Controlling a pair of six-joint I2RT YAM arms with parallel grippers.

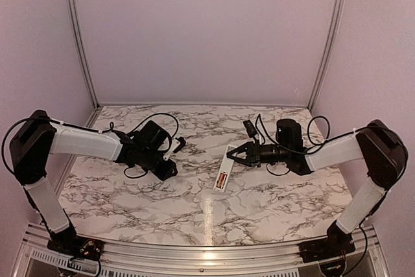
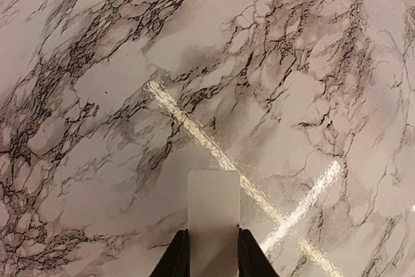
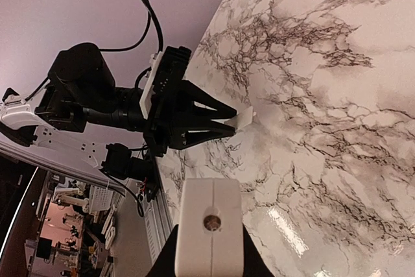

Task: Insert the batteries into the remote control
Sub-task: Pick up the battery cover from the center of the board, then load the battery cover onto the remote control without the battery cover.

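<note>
My right gripper [image 1: 232,155] is shut on the white remote control [image 1: 224,170] near its far end, and the remote slants toward the table's front. One orange battery [image 1: 222,180] shows in the remote's open slot; no other batteries are in view. In the right wrist view the remote's end face [image 3: 209,225], with a small round hole, sits between my fingers. My left gripper [image 1: 172,154] is shut on a thin white plate [image 2: 213,209], seemingly the battery cover, held above the marble. The right wrist view also shows the left gripper [image 3: 228,121] with that plate [image 3: 244,119].
The marble table [image 1: 272,205] has pink walls at the back and sides and a metal rail along its front edge [image 1: 207,251]. Black cables loop off both wrists [image 1: 162,118]. About a gripper's length of table separates the two grippers.
</note>
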